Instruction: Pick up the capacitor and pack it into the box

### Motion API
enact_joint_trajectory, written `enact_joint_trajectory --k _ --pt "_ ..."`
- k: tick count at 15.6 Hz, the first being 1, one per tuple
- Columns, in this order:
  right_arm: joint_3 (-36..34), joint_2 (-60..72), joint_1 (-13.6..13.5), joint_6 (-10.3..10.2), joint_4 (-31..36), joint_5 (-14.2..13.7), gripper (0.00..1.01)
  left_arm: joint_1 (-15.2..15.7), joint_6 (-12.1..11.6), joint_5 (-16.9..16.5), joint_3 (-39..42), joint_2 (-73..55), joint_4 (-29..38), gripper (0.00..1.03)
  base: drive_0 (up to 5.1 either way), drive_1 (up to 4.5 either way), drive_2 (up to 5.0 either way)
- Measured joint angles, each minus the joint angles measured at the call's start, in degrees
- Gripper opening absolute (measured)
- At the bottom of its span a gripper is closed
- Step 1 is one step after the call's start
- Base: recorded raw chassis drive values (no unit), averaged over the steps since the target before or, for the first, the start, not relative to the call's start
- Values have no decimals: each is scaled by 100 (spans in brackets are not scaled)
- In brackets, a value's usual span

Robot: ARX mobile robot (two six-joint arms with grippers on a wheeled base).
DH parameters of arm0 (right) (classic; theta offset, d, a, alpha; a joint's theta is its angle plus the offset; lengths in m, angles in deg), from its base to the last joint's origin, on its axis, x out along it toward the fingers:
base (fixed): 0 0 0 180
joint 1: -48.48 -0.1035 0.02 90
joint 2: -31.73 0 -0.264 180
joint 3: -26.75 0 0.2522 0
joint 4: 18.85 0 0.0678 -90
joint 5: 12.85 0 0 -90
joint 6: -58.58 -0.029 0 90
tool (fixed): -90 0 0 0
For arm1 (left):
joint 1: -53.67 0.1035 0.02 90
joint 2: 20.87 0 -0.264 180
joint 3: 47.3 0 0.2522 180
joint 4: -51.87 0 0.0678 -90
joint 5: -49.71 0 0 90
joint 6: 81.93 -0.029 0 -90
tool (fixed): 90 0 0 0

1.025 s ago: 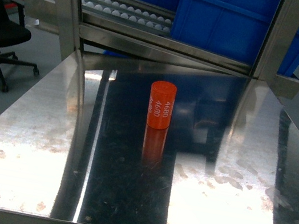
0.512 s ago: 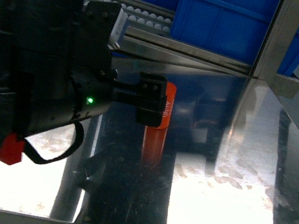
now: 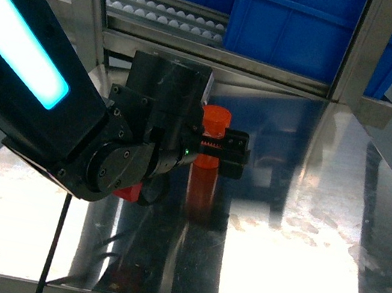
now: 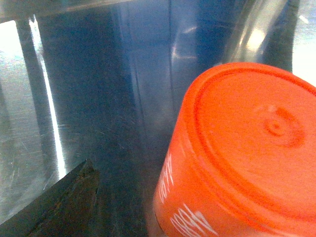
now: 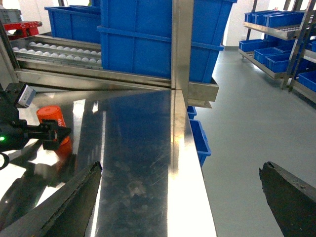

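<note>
The capacitor (image 3: 212,136) is a small orange can with white numbers on its side; it stands up straight on the shiny metal table (image 3: 301,241), right in the mouth of the left gripper (image 3: 232,148); in the head view the black fingers (image 3: 236,140) reach past the front of the can, and one dark fingertip (image 4: 59,207) shows down in the corner of the left wrist view, a little apart from the can's side; the can's round orange top (image 4: 256,143) fills much of that view, very close to the camera; the jaws look spread on either side of the can, and I cannot tell if they touch it; the can sits on the table, not lifted. Behind the left gripper is its big black arm (image 3: 50,113) with a bright blue light strip (image 3: 17,39). The right gripper (image 5: 182,197) hangs wide open, well apart from the can, near the table's right edge; its two dark fingertips (image 5: 64,202) show at the bottom corners of its own view and hold nothing. Past the can, at the far side of the table, is a metal frame (image 3: 357,53) with a roller track (image 3: 166,14) and blue bins (image 3: 300,28).
</note>
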Motion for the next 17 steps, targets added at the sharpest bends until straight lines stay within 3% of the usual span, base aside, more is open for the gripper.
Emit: enact_joint_trajectory --k 2,7,11,15,17 --pt "0 0 0 0 0 2 98 17 7 0 -216 -144 -22 98 0 0 0" --pt "0 0 0 0 0 2 98 44 92 -129 -363 -138 -343 46 0 0 0" --pt "0 0 0 0 0 2 98 153 76 90 833 1132 190 45 0 0 0" --pt "-2 0 0 0 0 2 98 557 -37 675 2988 3742 964 45 0 0 0" --pt "0 0 0 0 0 2 98 557 -138 984 4122 4822 1115 45 0 0 0"
